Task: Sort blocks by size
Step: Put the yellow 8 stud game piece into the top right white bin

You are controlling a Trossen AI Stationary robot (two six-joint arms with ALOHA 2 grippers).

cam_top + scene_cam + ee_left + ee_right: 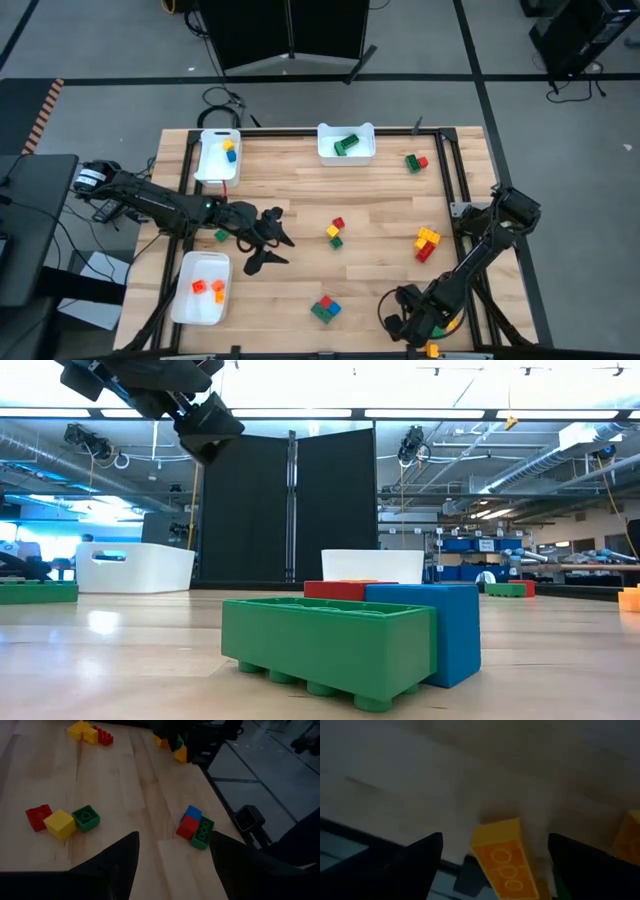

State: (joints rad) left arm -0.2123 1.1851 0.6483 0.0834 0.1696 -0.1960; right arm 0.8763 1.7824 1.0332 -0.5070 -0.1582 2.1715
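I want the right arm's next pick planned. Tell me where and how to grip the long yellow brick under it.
Grip the long yellow brick across its narrow width, on the two long side walls, coming straight down from above. It lies flat, studs down, at the table's near right edge, so its sides look free. The right tool hangs open astride it, probably needing little turning.

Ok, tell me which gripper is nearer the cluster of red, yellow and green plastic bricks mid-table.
Left. The left gripper hangs open just beside the red, yellow and green brick cluster, toward the left side. The right gripper is farther off, open at the table's near right corner.
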